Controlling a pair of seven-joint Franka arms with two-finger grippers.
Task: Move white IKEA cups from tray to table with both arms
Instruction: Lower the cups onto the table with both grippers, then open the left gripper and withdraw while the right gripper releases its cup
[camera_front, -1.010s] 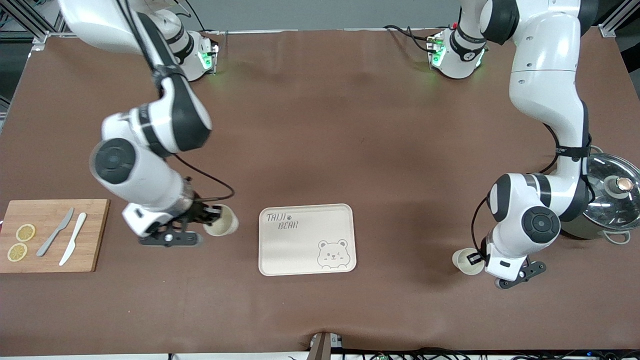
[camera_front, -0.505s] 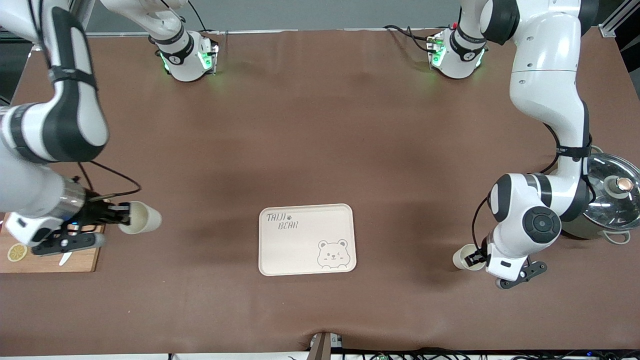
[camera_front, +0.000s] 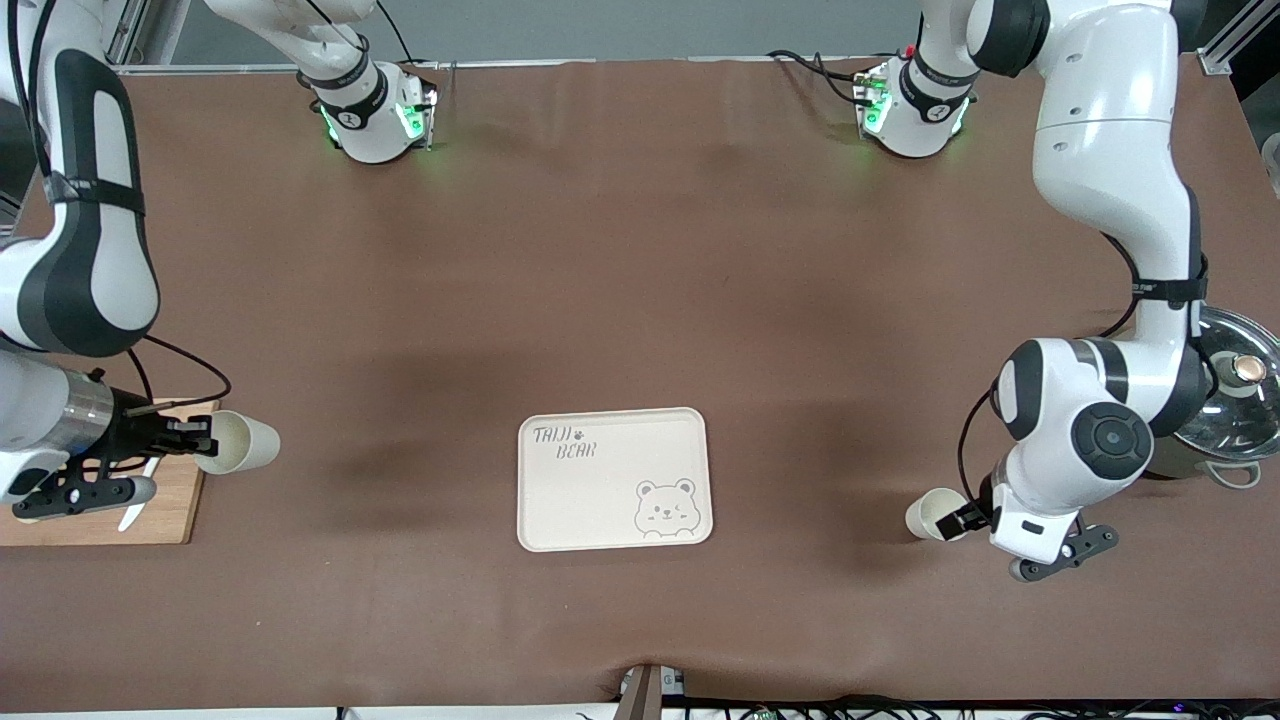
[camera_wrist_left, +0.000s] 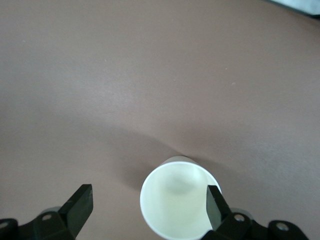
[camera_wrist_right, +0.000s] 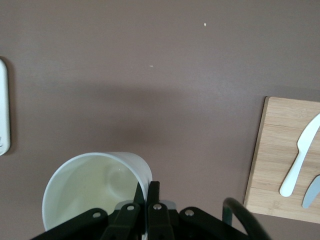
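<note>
Left claw (camera_front: 962, 518) is spread wide, low over the tabletop (camera_front: 640, 250) at the left arm's end; in the left wrist view its two black fingers (camera_wrist_left: 78, 207) stand apart, one finger at the rim of a white cup (camera_front: 928, 514), the other clear of it. That cup stands upright on the brown tabletop, mouth up, released, nearer the front camera than the steel pot with glass lid (camera_front: 1228, 400) at the same end, and well apart from the cream bear-printed tray (camera_front: 613, 478) in the middle.

Right claw (camera_front: 190, 437) is clenched on the wall of the second white cup (camera_front: 238, 442); the right wrist view shows the fingers (camera_wrist_right: 150, 202) pinched together over the rim of this cup (camera_wrist_right: 95, 190), one inside, one outside. The cup is carried roughly upright, mouth up, over the tabletop just beside the edge of the wooden cutting board (camera_front: 150, 500) at the right arm's end. A white knife (camera_wrist_right: 299, 155) and a grey knife (camera_wrist_right: 312, 186) lie on the board (camera_wrist_right: 280, 160) in the right wrist view; in the front view the arm covers most of the board.

The tray lies flat with nothing on it, roughly midway between the two cups; neither cup touches it. Both arm bases (camera_front: 372, 110) sit along the tabletop edge farthest from the front camera.
</note>
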